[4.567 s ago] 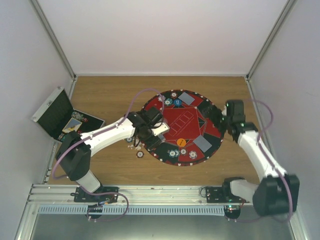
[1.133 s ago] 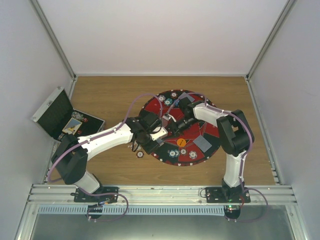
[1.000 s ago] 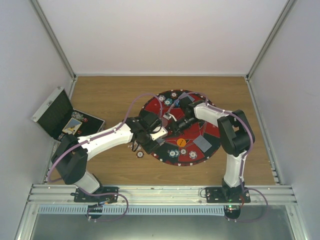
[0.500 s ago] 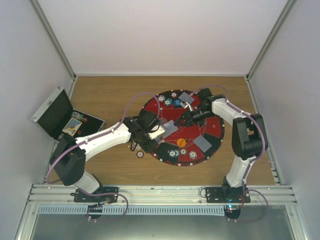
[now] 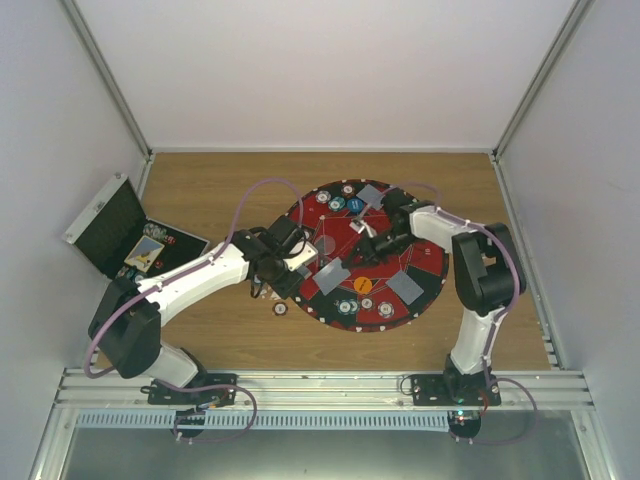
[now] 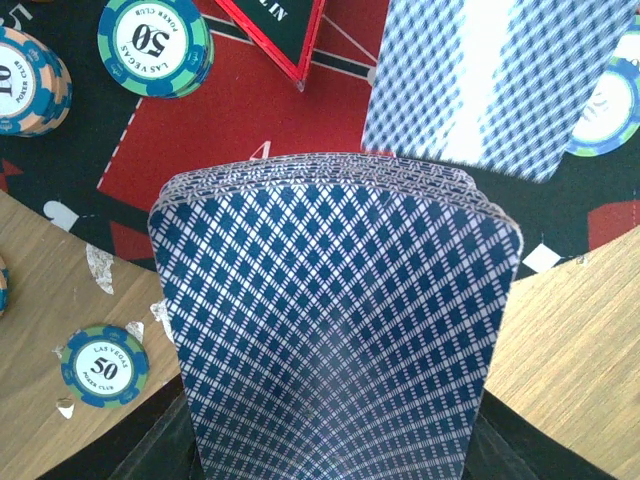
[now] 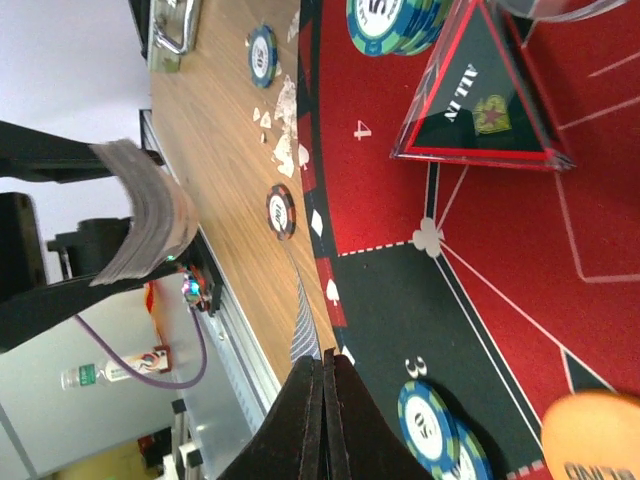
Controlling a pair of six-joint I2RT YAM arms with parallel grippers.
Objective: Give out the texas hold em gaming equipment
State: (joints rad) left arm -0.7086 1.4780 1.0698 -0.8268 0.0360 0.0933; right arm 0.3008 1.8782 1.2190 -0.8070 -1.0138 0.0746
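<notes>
My left gripper [image 5: 290, 265] holds a deck of blue-backed playing cards [image 6: 335, 320] at the left rim of the round red-and-black mat [image 5: 425, 262]. My right gripper [image 7: 325, 362] reaches across the mat from the right. It is shut on a single card [image 5: 333, 272], which shows edge-on in the right wrist view [image 7: 305, 330] and back-up in the left wrist view [image 6: 500, 80]. The single card hangs just beyond the deck, over the mat. Striped poker chips [image 6: 155, 45] lie around the mat's edge.
An open black case [image 5: 115, 225] stands at the far left with cards and chips inside. Two chips [image 5: 281, 308] and paper scraps lie on the wood near the mat. Grey cards [image 5: 405, 287], an orange disc [image 5: 358, 284] and a triangular all-in marker [image 7: 480, 110] sit on the mat.
My right gripper has come away from the deck with one card pinched in it. My left gripper has drawn back to the left with the deck.
</notes>
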